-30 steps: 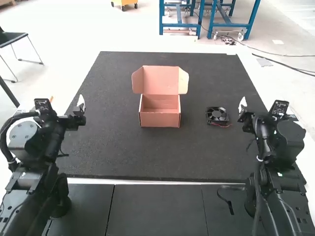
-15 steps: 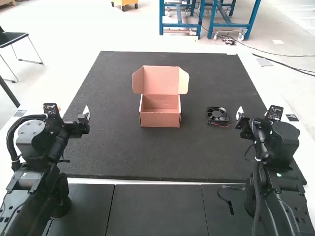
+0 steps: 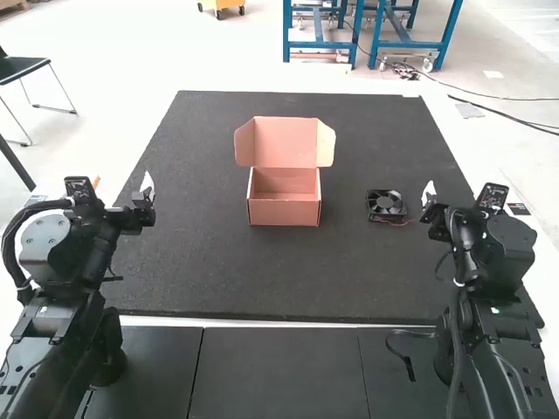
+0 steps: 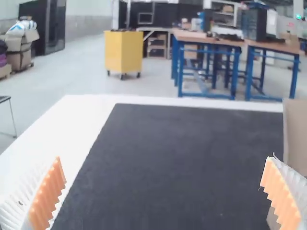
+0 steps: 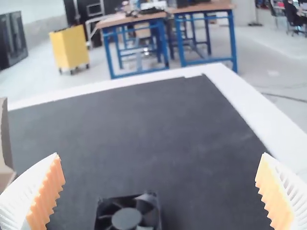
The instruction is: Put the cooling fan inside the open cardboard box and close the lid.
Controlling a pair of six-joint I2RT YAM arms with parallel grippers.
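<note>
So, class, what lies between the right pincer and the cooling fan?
Nothing but bare black mat. The high view shows an empty strip of it separating the right pincer from the cooling fan.

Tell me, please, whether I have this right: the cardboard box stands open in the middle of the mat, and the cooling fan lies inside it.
Not quite. The cardboard box does stand open in the middle of the mat, but the cooling fan is not inside it. The high view shows it lying on the mat to the box's right, apart from it.
</note>
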